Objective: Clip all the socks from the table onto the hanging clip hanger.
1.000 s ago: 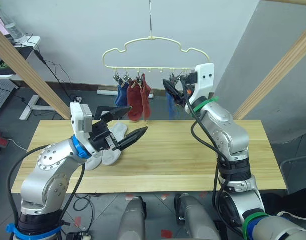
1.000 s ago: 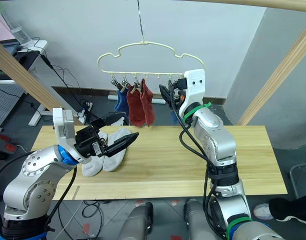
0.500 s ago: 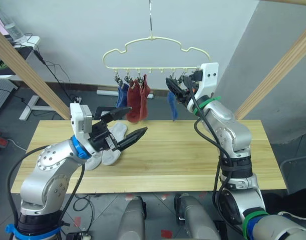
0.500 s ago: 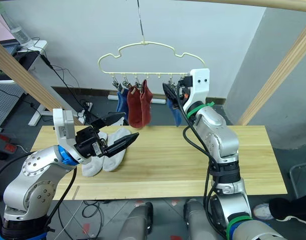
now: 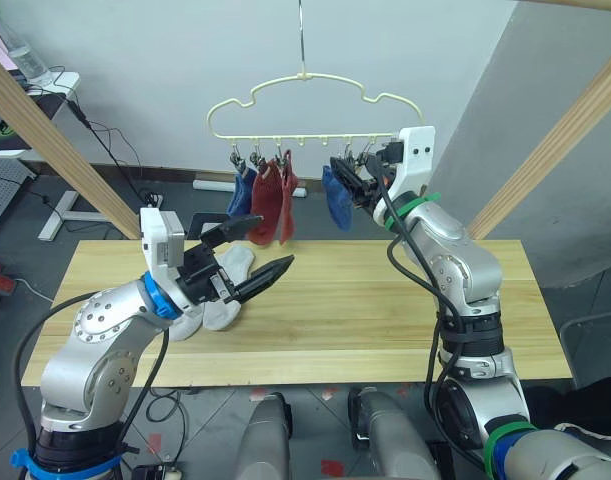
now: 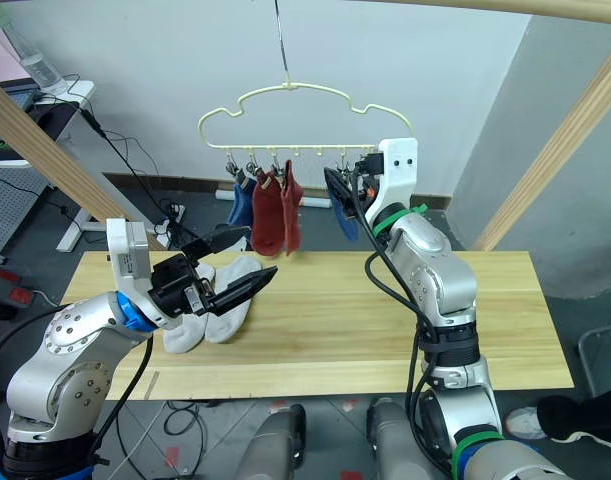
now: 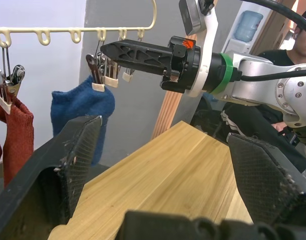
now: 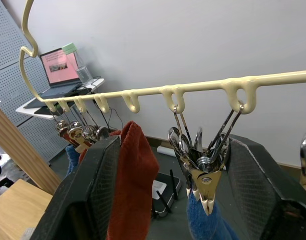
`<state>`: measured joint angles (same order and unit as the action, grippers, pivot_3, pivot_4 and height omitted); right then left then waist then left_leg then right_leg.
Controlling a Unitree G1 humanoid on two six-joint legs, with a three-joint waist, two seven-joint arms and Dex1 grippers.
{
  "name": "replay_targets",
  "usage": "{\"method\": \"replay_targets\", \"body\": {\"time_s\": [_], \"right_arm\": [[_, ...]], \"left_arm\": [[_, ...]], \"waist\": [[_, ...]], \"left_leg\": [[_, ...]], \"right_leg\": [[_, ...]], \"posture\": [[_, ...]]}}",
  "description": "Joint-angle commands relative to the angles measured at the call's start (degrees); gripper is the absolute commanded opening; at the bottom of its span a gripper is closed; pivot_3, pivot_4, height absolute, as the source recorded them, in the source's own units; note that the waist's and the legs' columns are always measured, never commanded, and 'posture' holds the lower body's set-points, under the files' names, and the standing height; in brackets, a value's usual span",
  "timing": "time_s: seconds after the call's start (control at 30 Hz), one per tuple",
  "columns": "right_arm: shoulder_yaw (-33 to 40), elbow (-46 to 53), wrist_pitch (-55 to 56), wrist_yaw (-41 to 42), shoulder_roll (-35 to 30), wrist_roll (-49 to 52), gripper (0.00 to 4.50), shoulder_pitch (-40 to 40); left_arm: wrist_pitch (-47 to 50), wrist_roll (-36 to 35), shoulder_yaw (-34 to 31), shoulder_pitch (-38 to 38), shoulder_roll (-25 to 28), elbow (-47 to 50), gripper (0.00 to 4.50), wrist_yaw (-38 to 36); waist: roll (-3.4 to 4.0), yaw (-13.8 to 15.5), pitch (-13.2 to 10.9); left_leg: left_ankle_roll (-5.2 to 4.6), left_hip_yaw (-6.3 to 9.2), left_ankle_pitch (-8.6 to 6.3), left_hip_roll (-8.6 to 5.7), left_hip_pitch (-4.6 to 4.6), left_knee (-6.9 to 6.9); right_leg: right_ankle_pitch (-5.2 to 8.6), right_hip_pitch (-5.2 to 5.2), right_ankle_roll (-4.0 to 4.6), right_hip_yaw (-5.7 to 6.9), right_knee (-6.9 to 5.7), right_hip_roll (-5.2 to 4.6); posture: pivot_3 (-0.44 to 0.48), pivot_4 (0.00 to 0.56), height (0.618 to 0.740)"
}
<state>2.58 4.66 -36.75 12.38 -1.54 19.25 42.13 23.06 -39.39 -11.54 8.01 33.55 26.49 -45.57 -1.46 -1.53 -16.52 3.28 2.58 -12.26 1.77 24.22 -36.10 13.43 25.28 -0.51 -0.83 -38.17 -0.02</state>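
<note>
grey socks point(image 5: 228, 288) partly behind left fingers point(image 5: 270, 272)

2 head eyes looking forward and down over long light-wood plank table point(image 5: 385, 310), 2 wrist cameras close up, all sharing pale-yellow cloud-shaped wire clip hanger point(image 5: 305, 100)

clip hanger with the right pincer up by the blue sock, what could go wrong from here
The clip hanger hangs from one thin hook, so a nudge from the right pincer could set it swinging. The blue sock beside that pincer might slip from its clip if bumped. Two grey socks lie on the table under the open left pincer; a grab could take both together.
</note>
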Motion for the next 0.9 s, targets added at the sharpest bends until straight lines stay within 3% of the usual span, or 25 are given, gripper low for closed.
{"method": "replay_targets", "body": {"time_s": [0.03,0.17,0.6,0.7,0.9], "right_arm": [[0.97,1.45,0.22,0.09,0.05,1.53,3.23,1.05],[1.12,1.25,0.12,-0.09,-0.03,1.34,2.42,1.23],[1.06,1.09,0.27,0.09,-0.1,1.4,2.42,1.23],[0.99,1.01,0.16,0.13,-0.17,1.37,1.54,1.32],[0.92,0.91,0.26,0.07,-0.27,1.2,1.54,1.39]], "left_arm": [[-1.1,-0.31,-0.26,-0.14,-0.06,2.46,4.5,0.21],[-1.07,-0.25,-0.03,0.01,-0.14,2.42,4.5,0.25],[-1.15,-0.15,0.19,0.12,-0.32,2.32,4.5,0.26],[-1.11,-0.18,0.13,0.16,-0.33,2.31,4.5,0.29],[-1.25,-0.13,0.13,-0.09,-0.37,2.33,4.5,0.15]], "waist": [[0.0,0.0,0.0],[0.0,-0.01,0.0],[0.0,-0.01,0.0],[0.0,-0.01,0.0],[0.0,-0.02,0.0]], "left_leg": [[0.0,0.0,0.0,0.0,0.0,0.0],[0.0,0.0,0.0,0.0,0.0,0.0],[0.0,0.0,0.0,0.0,0.0,0.0],[0.0,0.0,0.0,0.0,0.0,0.0],[0.0,0.0,0.0,0.0,0.0,0.0]], "right_leg": [[0.0,0.0,0.0,0.0,0.0,0.0],[0.0,0.0,0.0,0.0,0.0,0.0],[0.02,0.0,-0.04,0.0,0.0,0.0],[0.02,0.0,-0.03,0.0,0.0,0.0],[0.02,0.0,-0.04,0.0,0.0,0.0]], "posture": [[0.069,0.28,0.74],[0.067,0.28,0.74],[0.069,0.28,0.74],[0.07,0.28,0.74],[0.069,0.277,0.74]]}}
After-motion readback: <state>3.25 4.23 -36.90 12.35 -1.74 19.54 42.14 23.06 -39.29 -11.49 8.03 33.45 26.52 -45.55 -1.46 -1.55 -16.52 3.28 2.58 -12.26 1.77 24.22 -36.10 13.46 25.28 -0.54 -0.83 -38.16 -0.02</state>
